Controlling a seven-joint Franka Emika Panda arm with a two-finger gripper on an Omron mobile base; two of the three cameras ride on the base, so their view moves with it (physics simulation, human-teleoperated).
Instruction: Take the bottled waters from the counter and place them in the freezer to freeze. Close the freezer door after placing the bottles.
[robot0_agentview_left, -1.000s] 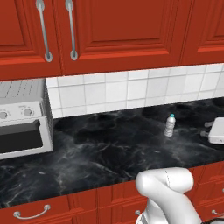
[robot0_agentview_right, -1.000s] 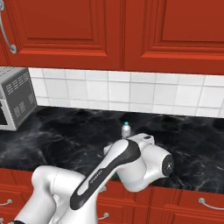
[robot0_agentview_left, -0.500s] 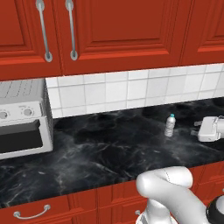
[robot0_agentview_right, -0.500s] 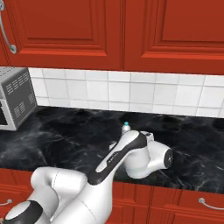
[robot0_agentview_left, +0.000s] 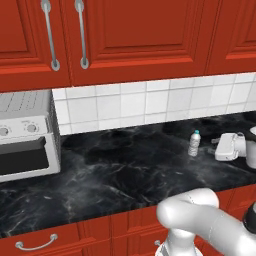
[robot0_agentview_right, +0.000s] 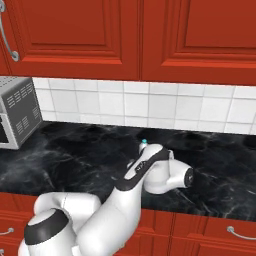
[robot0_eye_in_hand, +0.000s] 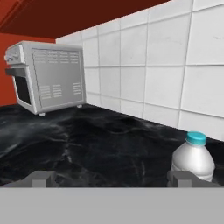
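Gripper (robot0_agentview_left: 216, 147) has slid in closer to the water bottle (robot0_agentview_left: 194, 143) since a second ago — jaws spread wide, nothing held. Bottle stands upright on the counter (robot0_agentview_left: 120, 175), well right of the toaster oven (robot0_agentview_left: 25, 136). Off-centre approach could tip it — right fingertip looks lined up with it.

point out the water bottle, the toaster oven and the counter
water bottle (robot0_agentview_left: 194, 145), left base view, on its label
toaster oven (robot0_agentview_left: 22, 145), left base view, on its front door
counter (robot0_agentview_left: 115, 175), left base view, on bare black marble in the middle
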